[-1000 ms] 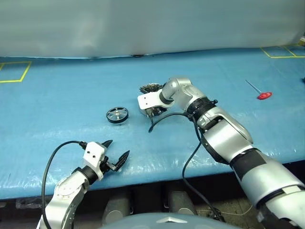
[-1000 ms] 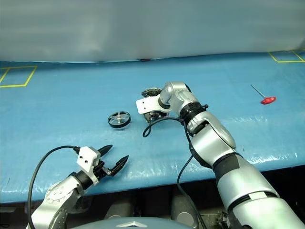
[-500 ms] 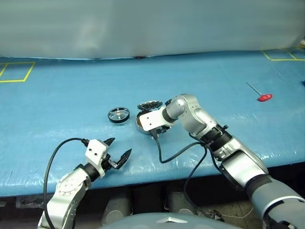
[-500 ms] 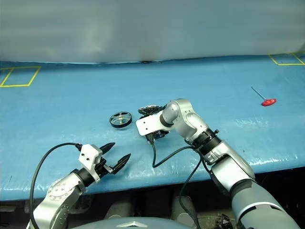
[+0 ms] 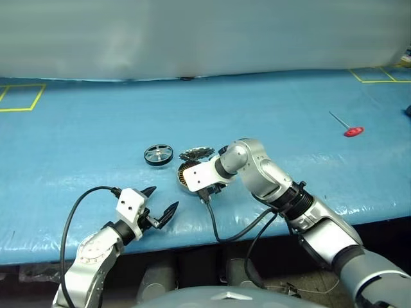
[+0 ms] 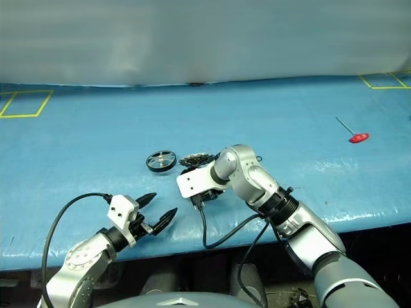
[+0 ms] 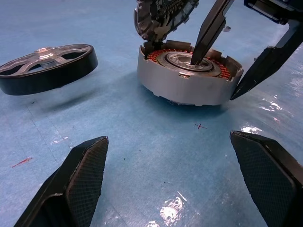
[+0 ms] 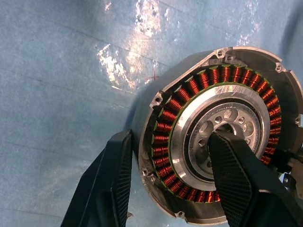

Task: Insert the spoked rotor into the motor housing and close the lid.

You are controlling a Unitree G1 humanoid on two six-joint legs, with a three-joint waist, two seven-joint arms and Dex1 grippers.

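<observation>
Copper windings ringed the motor housing [image 7: 189, 75] on the blue table [image 5: 77, 128], its hinged lid [image 7: 161, 16] tilted open behind. The right gripper [image 8: 170, 182] clamped the housing's wall, one finger inside the centre, one outside. The spoked rotor [image 5: 158, 154] lay just beside it; the left gripper [image 5: 158, 204] hovered near, jaws wide apart.

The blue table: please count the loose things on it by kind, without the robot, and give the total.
Spoked rotor: 1
Motor housing with its open lid attached: 1
Red-handled tool: 1
Total: 3
</observation>
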